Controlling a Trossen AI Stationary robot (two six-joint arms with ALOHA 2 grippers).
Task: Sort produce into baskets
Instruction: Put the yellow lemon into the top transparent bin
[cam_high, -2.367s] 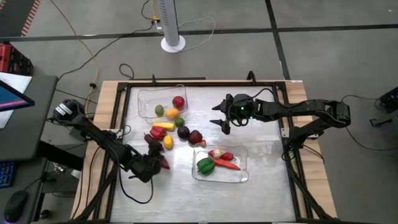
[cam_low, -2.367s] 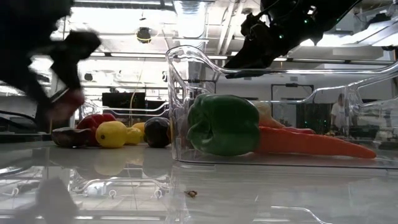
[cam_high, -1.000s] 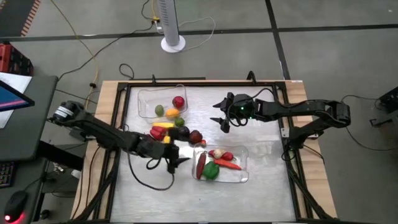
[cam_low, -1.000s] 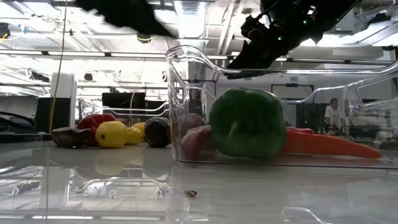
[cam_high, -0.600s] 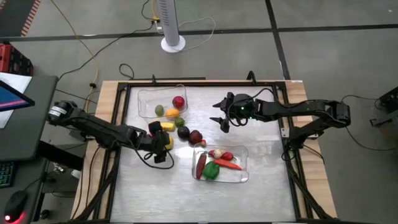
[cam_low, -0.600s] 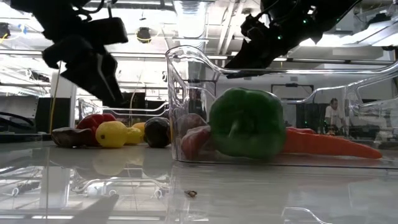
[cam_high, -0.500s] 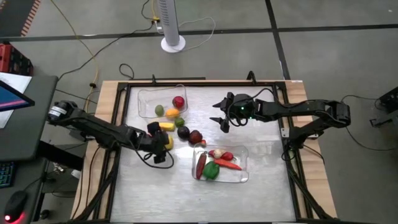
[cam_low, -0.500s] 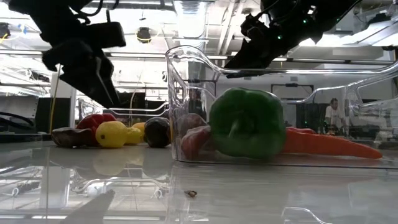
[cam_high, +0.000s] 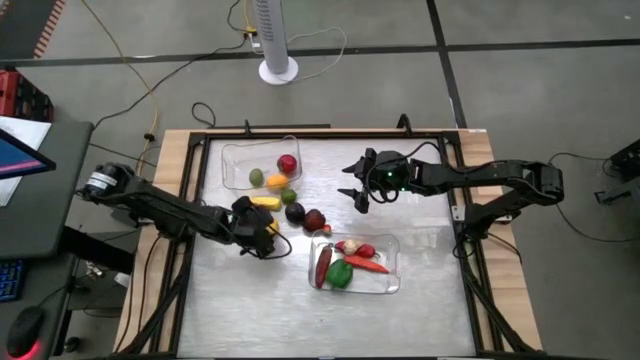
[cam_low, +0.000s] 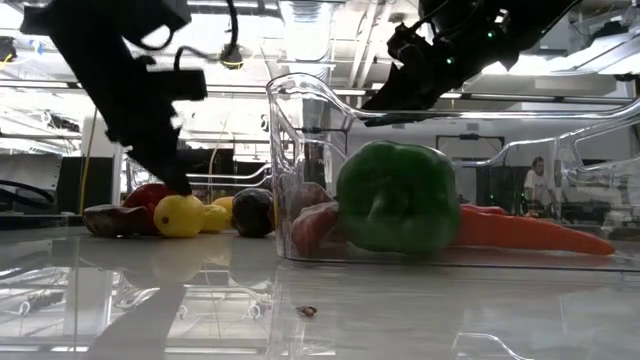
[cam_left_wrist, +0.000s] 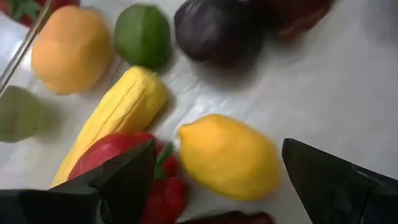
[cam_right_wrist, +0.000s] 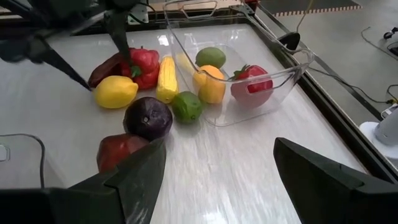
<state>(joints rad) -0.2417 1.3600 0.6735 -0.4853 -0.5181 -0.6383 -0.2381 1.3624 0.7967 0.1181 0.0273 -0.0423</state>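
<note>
The left tool (cam_high: 268, 228) is hanging low over the loose pile in the middle of the bench (cam_high: 240, 300), its fingers spread wide apart on either side of a lemon (cam_left_wrist: 227, 155), with nothing clamped yet. The right tool (cam_high: 357, 196) is waiting above the bench between the two baskets, fingers apart and empty.

The risk here is crowding. The lemon is lying just beside a red pepper (cam_left_wrist: 124, 165) and near a yellow corn cob (cam_left_wrist: 115, 121), so one finger coming down could be landing on the pepper instead of the bench, or the closing fingers could be pinching two pieces together. The lemon looks smooth, hard and egg-shaped, so a grip off its middle would probably be squeezing it out sideways and sending it rolling into a dark purple round piece (cam_left_wrist: 214, 28) and a lime (cam_left_wrist: 143, 34) close by.

All the produce looks like glossy moulded plastic: the corn ribbed and long, the lime and purple piece round, an orange piece (cam_left_wrist: 71, 50) slightly lumpy. The far basket (cam_high: 232, 175), clear and thin-walled with rounded corners, is holding a red fruit (cam_high: 287, 163) and a green piece (cam_high: 257, 177). The near basket (cam_high: 390, 285) is holding a green pepper (cam_low: 395, 200), a carrot (cam_low: 520, 230) and a dark red piece (cam_high: 322, 266). The bench top is pale and shiny, so knocked pieces would be sliding easily
</note>
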